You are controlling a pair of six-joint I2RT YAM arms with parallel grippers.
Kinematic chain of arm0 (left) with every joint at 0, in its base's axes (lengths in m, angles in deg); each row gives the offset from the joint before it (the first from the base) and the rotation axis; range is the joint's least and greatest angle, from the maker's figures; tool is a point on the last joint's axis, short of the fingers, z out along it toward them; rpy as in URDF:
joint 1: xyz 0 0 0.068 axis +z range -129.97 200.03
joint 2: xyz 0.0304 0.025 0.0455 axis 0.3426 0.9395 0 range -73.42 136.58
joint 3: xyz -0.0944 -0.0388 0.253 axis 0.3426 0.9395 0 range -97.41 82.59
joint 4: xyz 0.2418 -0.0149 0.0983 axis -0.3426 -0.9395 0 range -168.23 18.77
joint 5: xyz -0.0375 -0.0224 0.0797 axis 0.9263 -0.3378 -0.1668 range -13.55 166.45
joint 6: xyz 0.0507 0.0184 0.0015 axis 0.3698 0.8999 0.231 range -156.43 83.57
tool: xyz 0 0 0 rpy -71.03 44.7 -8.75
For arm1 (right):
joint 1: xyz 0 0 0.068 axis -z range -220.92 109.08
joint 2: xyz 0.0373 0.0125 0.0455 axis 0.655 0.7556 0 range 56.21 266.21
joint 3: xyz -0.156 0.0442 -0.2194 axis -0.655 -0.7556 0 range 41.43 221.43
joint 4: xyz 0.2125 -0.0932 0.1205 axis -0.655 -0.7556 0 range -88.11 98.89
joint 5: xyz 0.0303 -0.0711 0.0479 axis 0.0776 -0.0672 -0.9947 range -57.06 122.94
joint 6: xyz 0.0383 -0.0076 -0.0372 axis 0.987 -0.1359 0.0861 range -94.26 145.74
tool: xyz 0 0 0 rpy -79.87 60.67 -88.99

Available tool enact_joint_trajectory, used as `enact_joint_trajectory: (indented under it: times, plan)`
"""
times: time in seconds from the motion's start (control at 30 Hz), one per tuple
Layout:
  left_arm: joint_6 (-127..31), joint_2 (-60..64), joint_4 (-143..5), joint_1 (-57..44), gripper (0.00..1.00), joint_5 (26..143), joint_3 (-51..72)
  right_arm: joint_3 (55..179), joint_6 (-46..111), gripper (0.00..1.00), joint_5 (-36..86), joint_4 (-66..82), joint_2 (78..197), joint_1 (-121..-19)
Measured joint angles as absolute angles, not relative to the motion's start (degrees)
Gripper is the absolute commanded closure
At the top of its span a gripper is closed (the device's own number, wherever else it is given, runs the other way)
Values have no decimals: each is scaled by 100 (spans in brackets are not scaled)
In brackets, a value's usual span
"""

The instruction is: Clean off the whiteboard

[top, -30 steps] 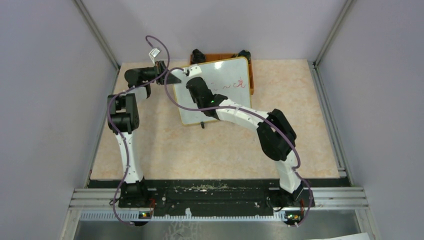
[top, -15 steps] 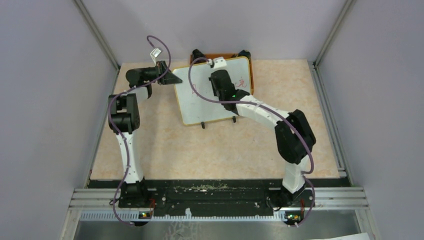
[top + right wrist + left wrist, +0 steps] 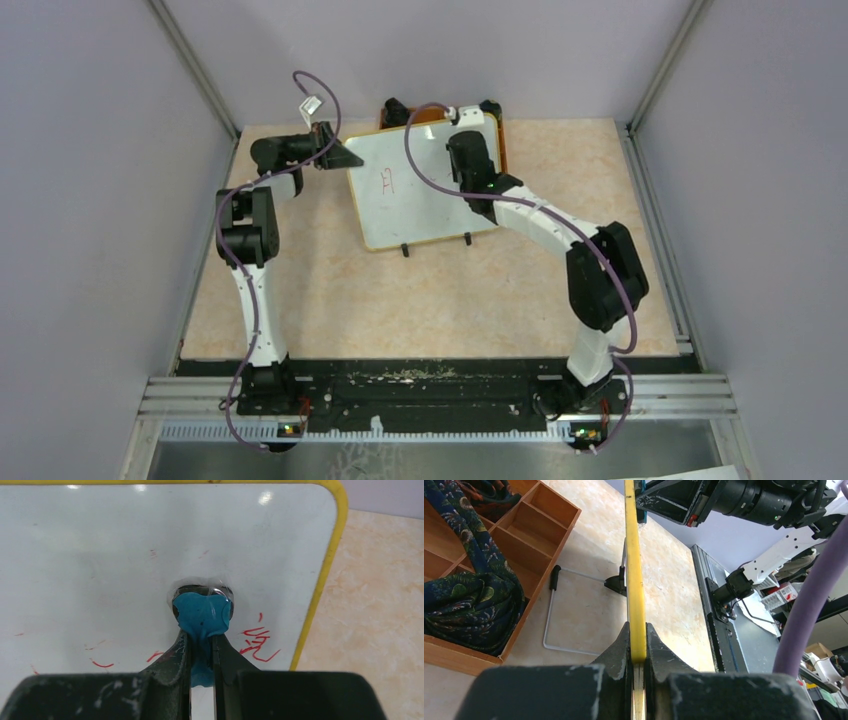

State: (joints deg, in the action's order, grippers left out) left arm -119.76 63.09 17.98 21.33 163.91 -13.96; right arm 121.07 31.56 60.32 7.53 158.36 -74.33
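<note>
- The whiteboard (image 3: 420, 190) stands on the counter (image 3: 440, 300) close to the far edge, slightly left of the middle. It is turned at an angle to that edge, with its writing face towards the arms.
- Two small black feet (image 3: 405, 249) show at the board's near edge, resting on the counter.
- Just behind the board, against the far edge, sits an orange wooden tray (image 3: 499, 535) with compartments. A dark patterned cloth (image 3: 469, 595) is bundled in it.
- The left tool (image 3: 637, 645) is clenched on the board's yellow frame (image 3: 634, 570) at its left side, one finger on each face.
- The right tool (image 3: 201, 645) is closed on a blue pad (image 3: 202, 612), whose front end bulges out beyond the fingertips.
- The pad lies against the white surface in the board's right half, near the far-right rounded corner. A dark rim and clear plastic film ring it.
- Red handwritten marks (image 3: 257, 645) sit just right of and below the pad. Fainter red strokes (image 3: 102, 664) are scattered to its left.
- In the overhead view a red character (image 3: 388, 180) shows on the left half of the board, well apart from the right arm.
</note>
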Motion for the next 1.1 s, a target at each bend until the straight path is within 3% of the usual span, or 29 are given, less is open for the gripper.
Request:
enact_joint_trajectory:
  times: [0.57, 1.1]
  plan:
    - [-11993, 6309, 1798, 2136, 100, 16393, -1396, 13790, 2944, 100, 6174, 420, 17228, -8911]
    - [-11982, 6309, 1796, 2138, 100, 16391, -1396, 14434, 2778, 100, 6358, 90, 17666, -9155]
